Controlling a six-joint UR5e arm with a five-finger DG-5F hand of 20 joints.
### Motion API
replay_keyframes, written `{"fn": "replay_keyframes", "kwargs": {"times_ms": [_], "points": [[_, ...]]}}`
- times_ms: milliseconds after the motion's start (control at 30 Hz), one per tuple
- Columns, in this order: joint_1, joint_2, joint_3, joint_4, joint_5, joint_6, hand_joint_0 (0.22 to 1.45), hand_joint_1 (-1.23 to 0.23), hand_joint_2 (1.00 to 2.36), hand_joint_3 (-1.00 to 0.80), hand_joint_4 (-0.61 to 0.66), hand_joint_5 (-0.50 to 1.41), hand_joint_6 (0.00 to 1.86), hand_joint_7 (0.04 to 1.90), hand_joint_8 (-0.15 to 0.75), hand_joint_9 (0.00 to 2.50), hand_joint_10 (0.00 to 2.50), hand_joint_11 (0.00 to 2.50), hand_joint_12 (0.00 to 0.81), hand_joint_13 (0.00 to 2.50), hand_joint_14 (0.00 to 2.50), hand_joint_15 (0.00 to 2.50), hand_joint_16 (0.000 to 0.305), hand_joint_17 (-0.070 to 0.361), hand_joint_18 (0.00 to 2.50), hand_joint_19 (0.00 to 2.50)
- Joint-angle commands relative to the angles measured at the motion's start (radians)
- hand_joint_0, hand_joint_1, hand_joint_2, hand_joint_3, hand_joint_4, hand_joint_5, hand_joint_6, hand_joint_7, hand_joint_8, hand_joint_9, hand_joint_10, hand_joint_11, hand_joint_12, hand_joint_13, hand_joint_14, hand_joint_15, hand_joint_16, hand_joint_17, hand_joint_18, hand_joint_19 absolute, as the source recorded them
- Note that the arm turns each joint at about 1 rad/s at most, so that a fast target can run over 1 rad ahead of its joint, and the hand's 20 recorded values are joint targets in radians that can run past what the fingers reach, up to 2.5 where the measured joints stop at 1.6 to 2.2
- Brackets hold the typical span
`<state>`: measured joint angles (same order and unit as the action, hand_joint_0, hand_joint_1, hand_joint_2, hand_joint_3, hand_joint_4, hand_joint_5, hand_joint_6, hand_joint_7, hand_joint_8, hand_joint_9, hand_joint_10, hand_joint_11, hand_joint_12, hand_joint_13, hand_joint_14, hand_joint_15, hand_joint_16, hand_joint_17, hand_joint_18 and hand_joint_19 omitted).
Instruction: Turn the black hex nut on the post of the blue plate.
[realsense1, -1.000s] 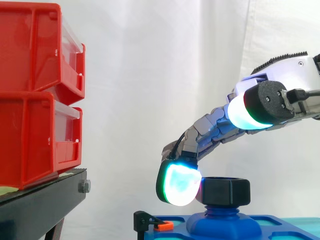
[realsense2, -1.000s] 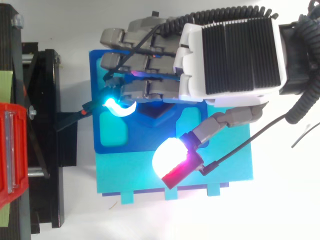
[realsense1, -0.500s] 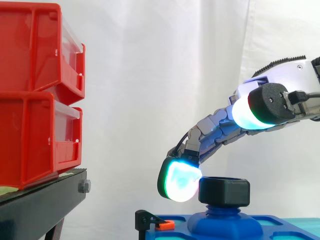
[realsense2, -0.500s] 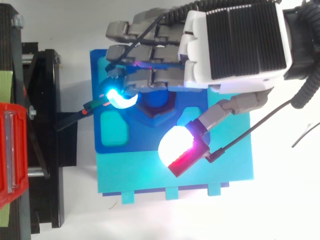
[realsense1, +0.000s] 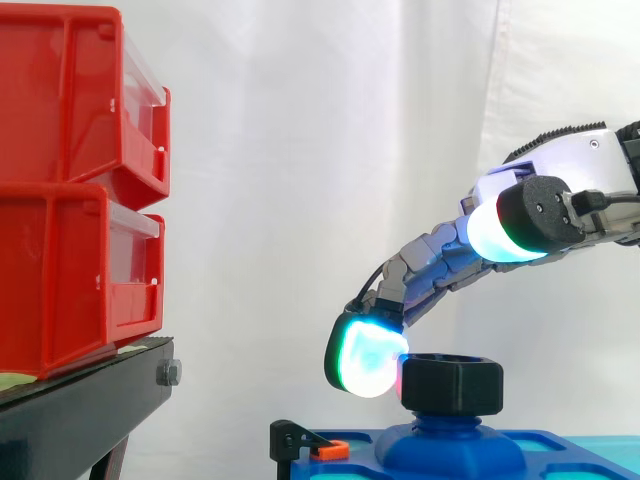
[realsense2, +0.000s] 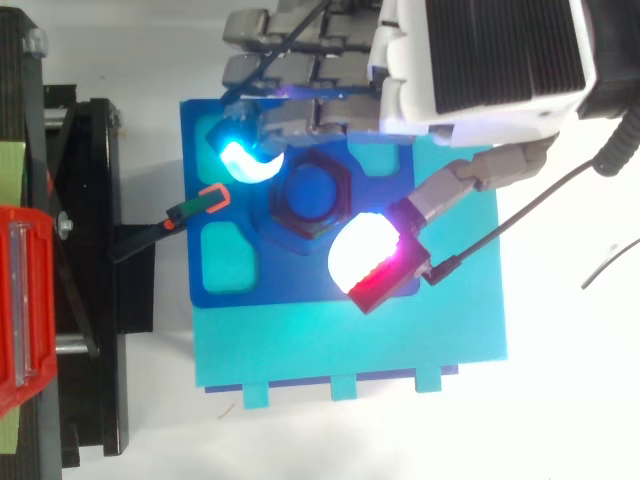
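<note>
- Black hex nut (realsense1: 450, 383) is sitting on the post (realsense2: 310, 192) of the blue plate (realsense2: 270, 282).
- Hand (realsense2: 480, 50) isn't gripping: its fingers are hanging loosely bent, and the cyan fingertip (realsense1: 368, 357) is apparently touching the nut's left flank.
- Thumb (realsense1: 510, 220) is hovering above the nut.

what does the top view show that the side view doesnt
Top view: the nut's hex outline round the blue post, the plate's teal pockets, and the thumb pad over the nut's edge. Side view: that thumb pad sits well above the nut, while a cyan finger pad meets its left side. Both: the hand, nut, plate and red bins.
</note>
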<state>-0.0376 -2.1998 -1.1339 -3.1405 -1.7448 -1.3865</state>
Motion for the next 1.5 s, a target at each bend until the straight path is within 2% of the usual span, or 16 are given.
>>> {"fn": "replay_keyframes", "kwargs": {"times_ms": [0,333,400,533,600,667,800,933,1000,1033,1100,1133,1167,1300,1467], "points": [[-0.021,0.000,0.000,-0.003,-0.021,-0.003,0.40,-0.02,1.00,-0.50,0.22,-0.21,0.50,0.72,0.268,0.30,0.00,0.00,0.386,0.21,0.00,0.00,0.067,0.150,0.22,0.31],[-0.056,0.000,0.003,-0.006,-0.062,-0.009,0.40,-0.03,1.00,-0.50,0.22,-0.21,0.50,0.71,0.268,0.31,0.00,0.00,0.385,0.22,0.00,0.00,0.066,0.149,0.24,0.30],[-0.070,0.000,0.016,-0.012,-0.081,-0.011,0.40,-0.03,1.00,-0.50,0.21,-0.21,0.50,0.71,0.268,0.31,0.00,0.00,0.386,0.23,0.00,0.00,0.066,0.149,0.24,0.30],[-0.077,0.000,0.036,-0.029,-0.088,-0.011,0.40,-0.04,1.00,-0.50,0.21,-0.21,0.50,0.71,0.267,0.31,0.00,0.00,0.385,0.24,0.00,0.01,0.066,0.149,0.24,0.30],[-0.076,0.000,0.045,-0.030,-0.090,-0.011,0.40,-0.04,1.00,-0.50,0.21,-0.21,0.50,0.71,0.268,0.31,0.00,0.00,0.385,0.24,0.00,0.01,0.066,0.148,0.25,0.31],[-0.074,0.000,0.072,-0.038,-0.091,-0.011,0.41,-0.04,1.00,-0.50,0.21,-0.21,0.50,0.71,0.267,0.31,0.00,0.00,0.384,0.24,0.00,0.01,0.066,0.148,0.26,0.31],[-0.064,0.000,0.109,-0.062,-0.090,-0.011,0.41,-0.05,1.00,-0.50,0.22,-0.21,0.50,0.71,0.272,0.31,0.00,0.00,0.385,0.24,0.00,0.01,0.066,0.148,0.26,0.31],[-0.051,0.000,0.114,-0.053,-0.076,-0.008,0.41,-0.07,1.00,-0.50,0.22,-0.21,0.50,0.71,0.273,0.32,0.00,0.00,0.386,0.25,0.00,0.01,0.066,0.148,0.27,0.31],[-0.031,0.000,0.114,-0.038,-0.038,0.006,0.40,-0.13,1.00,-0.50,0.22,-0.21,0.50,0.71,0.274,0.32,0.00,0.00,0.388,0.25,0.00,0.02,0.066,0.149,0.27,0.31],[-0.027,0.000,0.112,-0.038,-0.033,0.007,0.40,-0.16,1.00,-0.50,0.22,-0.21,0.50,0.71,0.277,0.32,0.00,0.00,0.391,0.25,0.00,0.01,0.067,0.150,0.27,0.31],[-0.004,0.000,0.111,-0.041,-0.019,0.012,0.39,-0.28,1.00,-0.50,0.22,-0.21,0.50,0.71,0.277,0.31,0.00,0.00,0.394,0.25,0.00,0.01,0.067,0.150,0.27,0.31],[0.008,0.000,0.112,-0.041,-0.016,0.012,0.39,-0.29,1.00,-0.50,0.22,-0.21,0.50,0.70,0.277,0.31,0.00,0.00,0.394,0.24,0.00,0.01,0.067,0.150,0.27,0.31],[0.033,0.000,0.112,-0.047,-0.001,0.018,0.39,-0.33,1.00,-0.50,0.22,-0.21,0.50,0.71,0.275,0.30,0.00,0.00,0.394,0.24,0.00,0.01,0.066,0.149,0.27,0.30],[0.045,0.000,0.112,-0.056,0.024,0.020,0.40,-0.38,1.00,-0.50,0.21,-0.21,0.50,0.71,0.268,0.29,0.00,0.00,0.388,0.23,0.00,0.01,0.065,0.146,0.26,0.31],[0.067,-0.001,0.111,-0.058,0.028,0.020,0.41,-0.36,1.00,-0.50,0.21,-0.21,0.50,0.71,0.268,0.29,0.00,0.00,0.386,0.23,0.00,0.01,0.064,0.145,0.26,0.32]]}}
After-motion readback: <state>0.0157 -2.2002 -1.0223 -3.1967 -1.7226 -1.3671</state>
